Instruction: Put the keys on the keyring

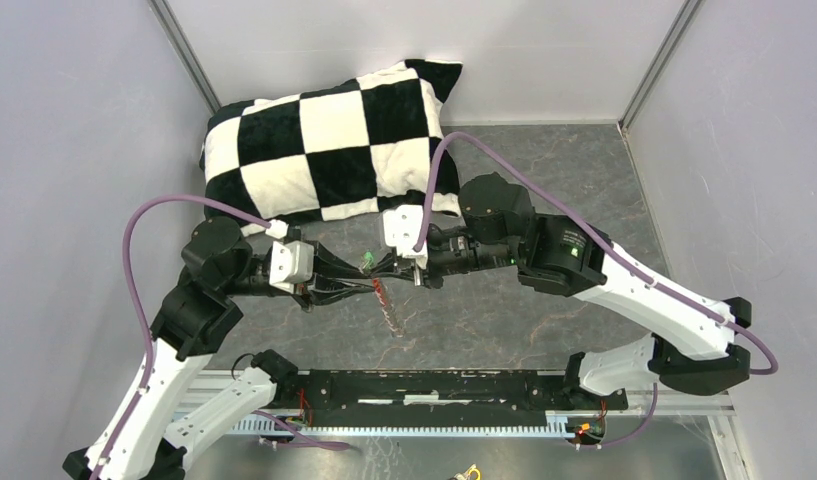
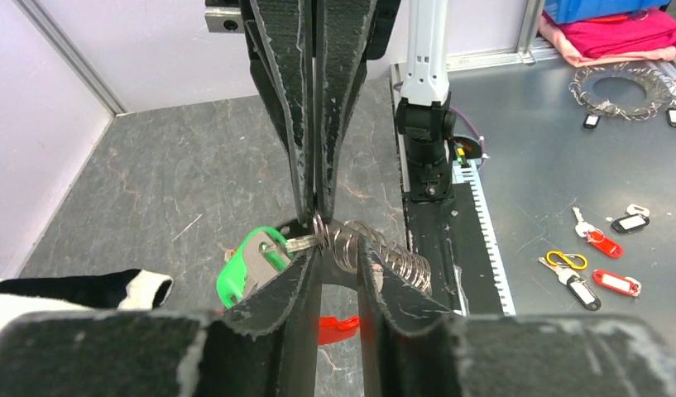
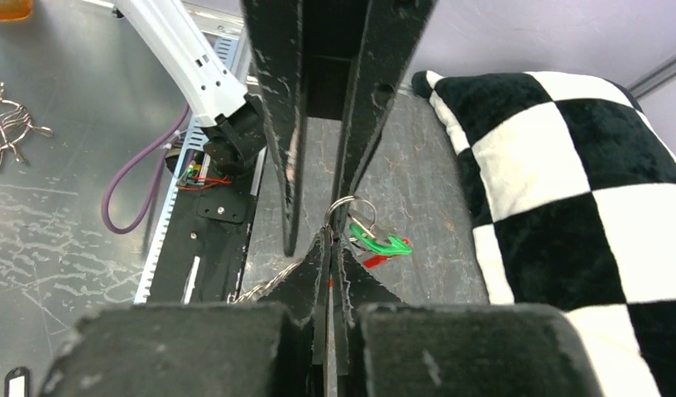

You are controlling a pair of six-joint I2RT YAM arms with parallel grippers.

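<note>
Both grippers meet above the middle of the grey floor. My right gripper point(image 1: 412, 268) point(image 3: 333, 240) is shut, pinching the silvery ring of the keyring point(image 2: 322, 231) point(image 3: 344, 207). The green-headed key point(image 2: 239, 273) point(image 3: 384, 246) point(image 1: 367, 262) hangs at that ring. My left gripper point(image 1: 372, 278) point(image 2: 338, 248) has its jaws a narrow gap apart, closed around the coils of the chain point(image 2: 396, 256), which droops down point(image 1: 394, 320). The red fob point(image 2: 338, 328) point(image 3: 374, 261) shows below, mostly hidden by the fingers. I cannot pick out the red-headed key.
A black-and-white checkered pillow point(image 1: 334, 145) point(image 3: 566, 165) lies at the back, close behind the grippers. The black base bar point(image 1: 434, 385) runs along the near edge. Grey walls close in left and right. Spare key tags point(image 2: 599, 240) lie outside on the metal table.
</note>
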